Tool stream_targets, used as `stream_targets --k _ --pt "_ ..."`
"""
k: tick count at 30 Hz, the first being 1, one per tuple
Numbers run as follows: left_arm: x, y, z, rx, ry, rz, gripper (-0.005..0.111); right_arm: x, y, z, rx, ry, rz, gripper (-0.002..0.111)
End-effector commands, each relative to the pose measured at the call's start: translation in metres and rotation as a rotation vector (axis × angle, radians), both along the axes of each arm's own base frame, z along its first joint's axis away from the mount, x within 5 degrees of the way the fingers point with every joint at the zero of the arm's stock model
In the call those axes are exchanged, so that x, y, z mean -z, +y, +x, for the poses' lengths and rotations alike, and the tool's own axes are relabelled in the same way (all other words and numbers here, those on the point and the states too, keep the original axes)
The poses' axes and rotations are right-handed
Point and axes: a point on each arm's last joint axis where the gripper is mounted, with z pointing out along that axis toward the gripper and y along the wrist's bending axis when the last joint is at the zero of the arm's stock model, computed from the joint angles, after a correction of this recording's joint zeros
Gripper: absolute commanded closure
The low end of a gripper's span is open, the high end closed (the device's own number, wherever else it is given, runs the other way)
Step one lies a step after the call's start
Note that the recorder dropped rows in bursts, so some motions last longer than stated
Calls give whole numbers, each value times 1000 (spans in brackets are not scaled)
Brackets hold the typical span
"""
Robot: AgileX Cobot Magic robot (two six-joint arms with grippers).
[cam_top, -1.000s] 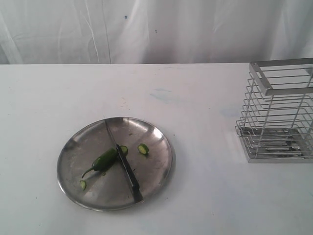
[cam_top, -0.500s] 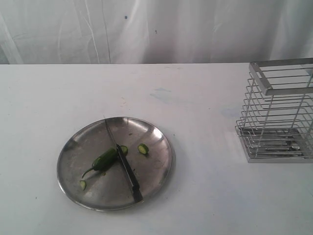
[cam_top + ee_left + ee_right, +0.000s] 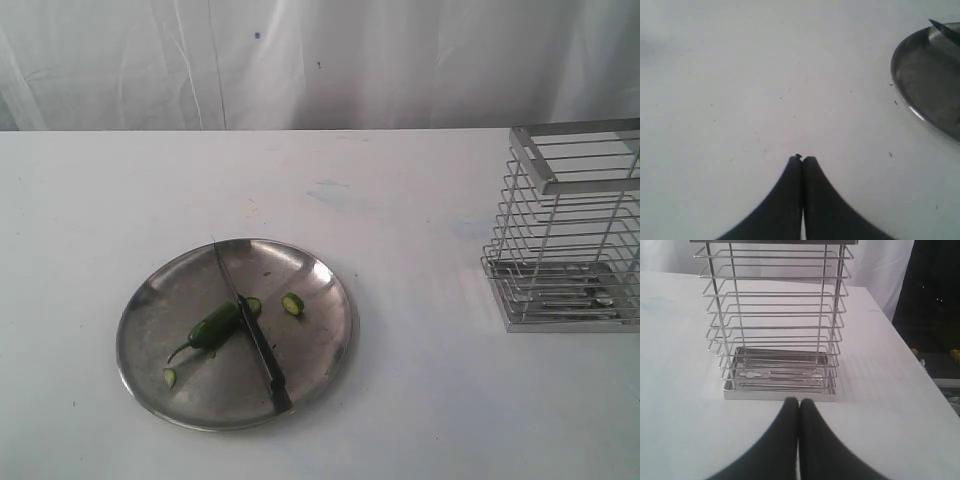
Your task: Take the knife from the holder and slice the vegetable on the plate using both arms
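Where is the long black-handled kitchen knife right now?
In the exterior view, the knife lies across the round steel plate, left of centre, blade against the green chili.

A plate (image 3: 150, 345) sits on the table (image 3: 420, 400) at left, the wire holder (image 3: 568, 228) well apart at the right edge. On the plate, the knife (image 3: 252, 331) lies diagonally across the chili pepper (image 3: 210, 329), with 3 cut slices (image 3: 292, 304) scattered around them.

Only fingertips are seen of the robot. The left gripper (image 3: 802, 159) is shown as two smooth matte black fingers, broad below, curving to rounded tips; the right gripper (image 3: 799, 401) is shaped identically.
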Motion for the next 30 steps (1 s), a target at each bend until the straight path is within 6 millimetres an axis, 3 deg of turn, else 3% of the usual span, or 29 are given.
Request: stream_targets --k 1,5,9,30 --pt "1 -1 -1 10 7 -1 107 0 0 0 2 -6 -6 108" --pt "0 -8 0 72 -14 -59 107 0 0 0 2 -6 -6 108" --pt "-1 -10 1 125 -17 9 107 0 0 0 2 -6 -6 108" --pt "-3 -10 2 122 -44 20 107 0 0 0 2 -6 -6 108"
